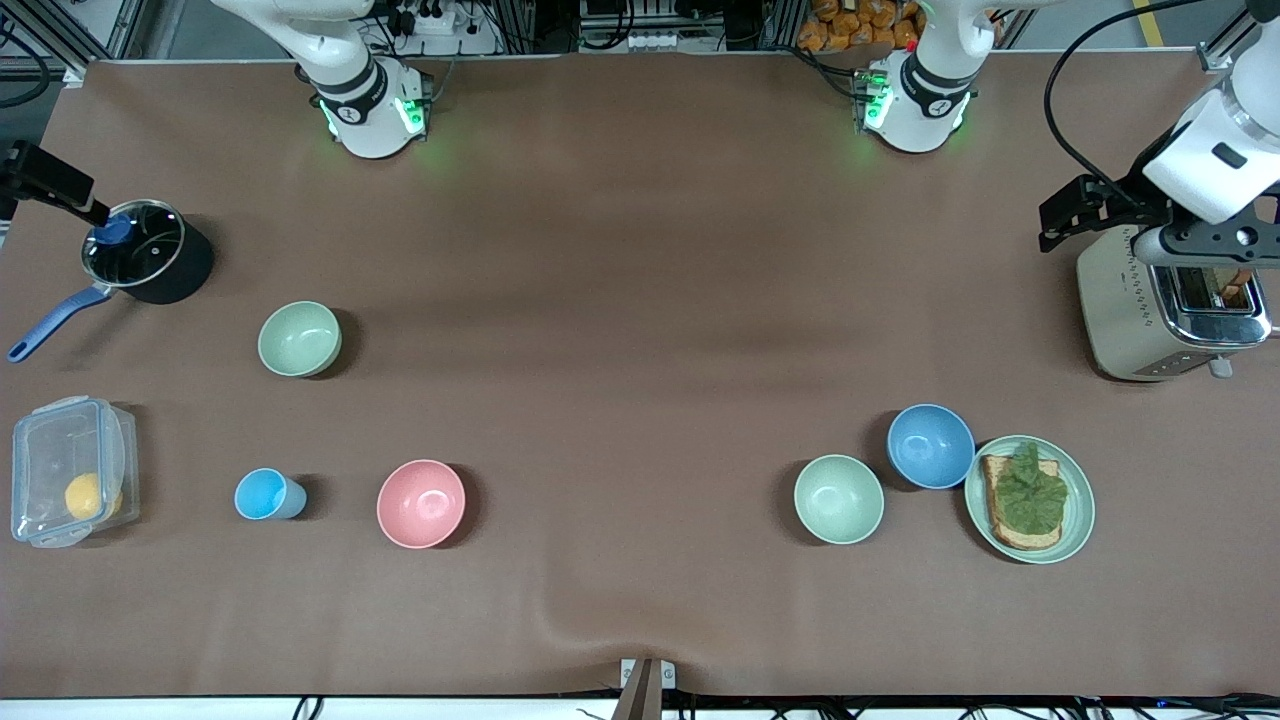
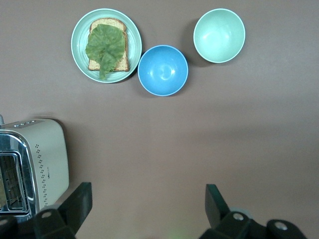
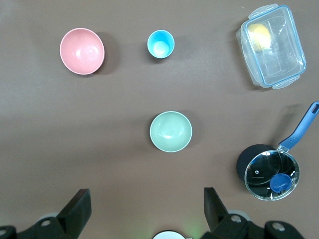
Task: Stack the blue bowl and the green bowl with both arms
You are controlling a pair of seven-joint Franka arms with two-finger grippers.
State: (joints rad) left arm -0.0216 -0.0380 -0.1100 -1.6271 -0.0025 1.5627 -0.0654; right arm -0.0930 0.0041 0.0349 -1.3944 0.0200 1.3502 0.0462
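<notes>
Both end effectors wide and empty; bowls apart on the surface

Nearest you: pink bowl [image 1: 421, 504], light-blue cup [image 1: 266, 495] and clear lidded box [image 1: 70, 470] toward the right arm's end; pale mint bowl [image 1: 839, 499] and plate [image 1: 1078, 520] of toast toward the left arm's end; blue bowl [image 1: 931, 446] sits upright just farther, between mint bowl and plate, close to both; green bowl [image 1: 300, 339] farther again, alone toward the right arm's end, well apart from the blue one; then the lidded pot [image 1: 140, 250] and toaster [image 1: 1150, 310] at the two ends; you have the left end effector [image 2: 147, 205] raised by the toaster, fingers spread wide, holding nothing; right end effector [image 3: 145, 205] raised by the pot, likewise wide and empty.
</notes>
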